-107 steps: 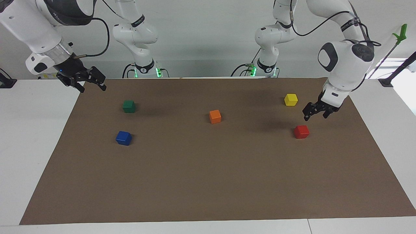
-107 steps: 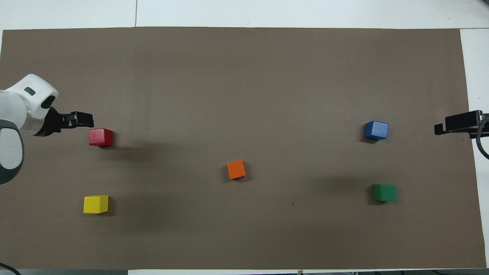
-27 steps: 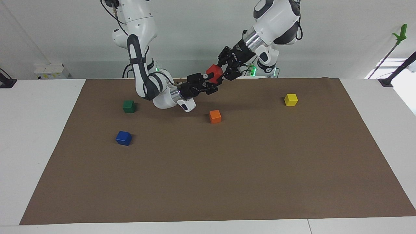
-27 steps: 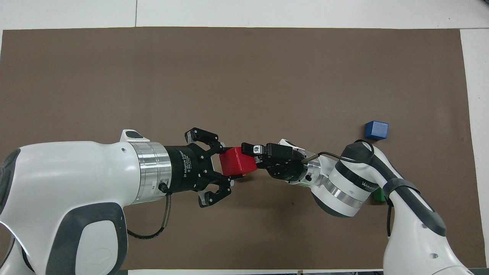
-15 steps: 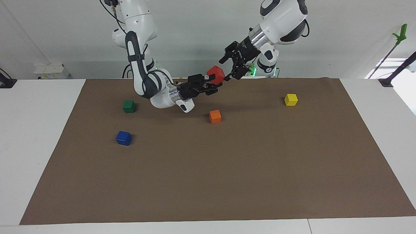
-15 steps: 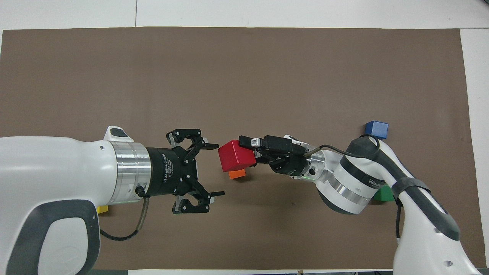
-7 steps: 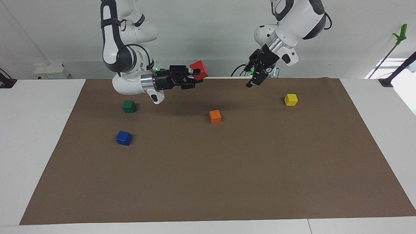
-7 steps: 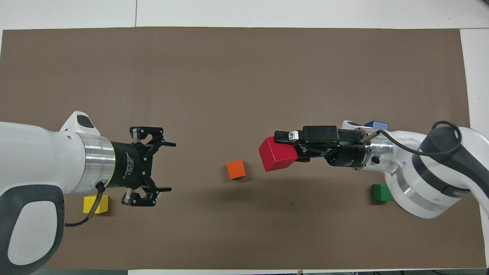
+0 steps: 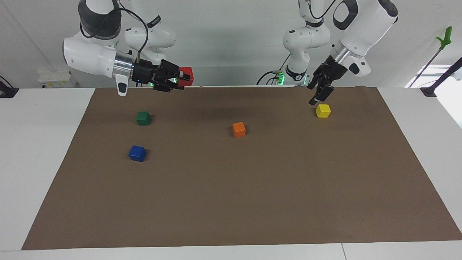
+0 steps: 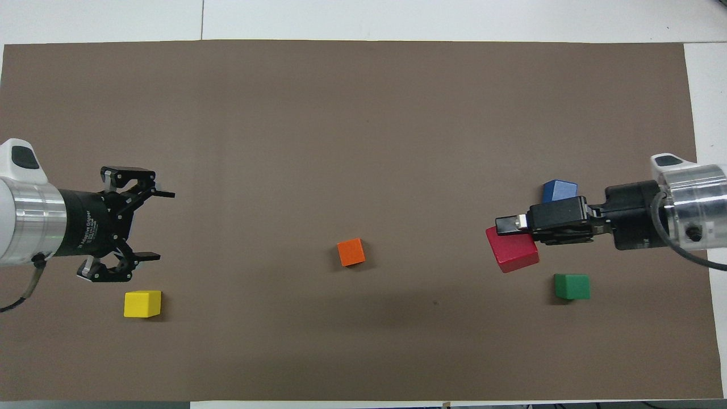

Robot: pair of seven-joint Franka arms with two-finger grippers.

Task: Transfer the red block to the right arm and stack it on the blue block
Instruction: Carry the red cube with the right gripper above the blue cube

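My right gripper (image 9: pixel 183 77) is shut on the red block (image 9: pixel 187 74) and holds it high in the air over the right arm's end of the mat. In the overhead view the red block (image 10: pixel 512 250) hangs between the blue and green cubes under the right gripper (image 10: pixel 503 234). The blue block (image 9: pixel 137 153) rests on the mat, also showing in the overhead view (image 10: pixel 559 190). My left gripper (image 9: pixel 321 93) is open and empty high in the air, off to the side of the yellow cube; it shows open in the overhead view (image 10: pixel 160 226).
A green cube (image 9: pixel 143 118) lies nearer to the robots than the blue block. An orange cube (image 9: pixel 239 129) sits mid-mat. A yellow cube (image 9: pixel 323 110) lies toward the left arm's end. The brown mat (image 9: pixel 231 202) covers the table.
The right gripper has swung with the red block from mid-table toward the right arm's end. The open left gripper has drawn back toward its own end, high up and to the side of the yellow cube.
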